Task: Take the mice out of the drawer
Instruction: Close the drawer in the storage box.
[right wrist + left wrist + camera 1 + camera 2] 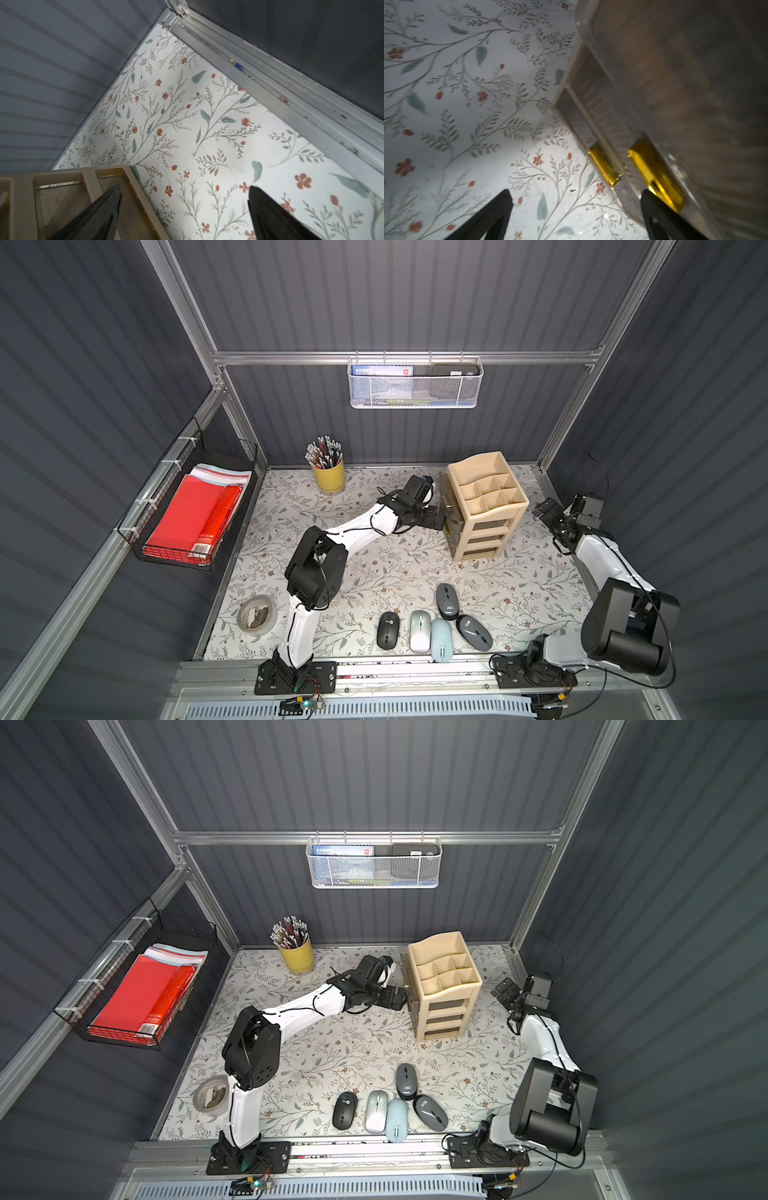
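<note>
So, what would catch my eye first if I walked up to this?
The five oval computer mice, clustered at the near edge of the floral tabletop. Next, the beige plastic drawer tower toward the back, with the left gripper open at its drawer fronts. Red folders fill a black wire basket on the left wall.

Dark ribbed walls, aluminium frame, floral tabletop, white mesh wall basket.
</note>
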Available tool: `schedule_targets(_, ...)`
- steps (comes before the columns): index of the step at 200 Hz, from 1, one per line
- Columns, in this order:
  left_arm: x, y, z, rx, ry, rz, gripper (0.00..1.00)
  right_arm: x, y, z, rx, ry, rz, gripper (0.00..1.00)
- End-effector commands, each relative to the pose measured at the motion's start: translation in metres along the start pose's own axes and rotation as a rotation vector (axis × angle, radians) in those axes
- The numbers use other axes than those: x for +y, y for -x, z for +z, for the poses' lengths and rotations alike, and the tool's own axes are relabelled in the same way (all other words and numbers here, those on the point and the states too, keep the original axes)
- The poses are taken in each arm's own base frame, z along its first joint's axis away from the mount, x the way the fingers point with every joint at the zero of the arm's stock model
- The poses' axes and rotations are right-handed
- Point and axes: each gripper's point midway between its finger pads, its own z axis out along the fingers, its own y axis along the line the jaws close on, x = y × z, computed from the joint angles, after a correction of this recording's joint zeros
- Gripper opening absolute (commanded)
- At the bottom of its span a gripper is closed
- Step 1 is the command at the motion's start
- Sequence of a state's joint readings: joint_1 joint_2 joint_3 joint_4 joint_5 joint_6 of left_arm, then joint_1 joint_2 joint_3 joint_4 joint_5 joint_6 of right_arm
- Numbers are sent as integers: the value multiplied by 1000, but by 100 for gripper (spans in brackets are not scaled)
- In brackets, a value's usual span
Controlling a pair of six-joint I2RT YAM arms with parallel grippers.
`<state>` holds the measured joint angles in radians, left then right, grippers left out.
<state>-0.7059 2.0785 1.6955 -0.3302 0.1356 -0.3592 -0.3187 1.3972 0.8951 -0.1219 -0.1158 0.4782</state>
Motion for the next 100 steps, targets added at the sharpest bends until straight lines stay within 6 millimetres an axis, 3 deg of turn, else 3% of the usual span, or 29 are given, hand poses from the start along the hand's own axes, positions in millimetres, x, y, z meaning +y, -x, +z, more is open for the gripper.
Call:
schedule_targets(1, -4, 17, -5, -25, -47, -26, 99, -16, -7, -3, -2, -37, 9, 99)
schedule_targets(27, 25, 1, -22, -21, 93, 1, 99, -19, -11, -1, 11, -36, 5, 99)
schedule_targets(44, 64, -7, -45, -24, 274, 21, 99, -18, -12, -1, 10, -29, 2, 99)
schedule_targets(66, 145, -23, -84, -24, 573, 47, 99, -13, -11, -4, -3, 5, -34, 99)
schedule_targets(93, 242, -49, -126, 8, 784, -52, 99, -1, -9, -8, -146, 120, -101, 99)
schedule_targets(100, 275, -72, -136, 39, 846, -122, 99, 2, -9, -7, -179, 134, -119, 99)
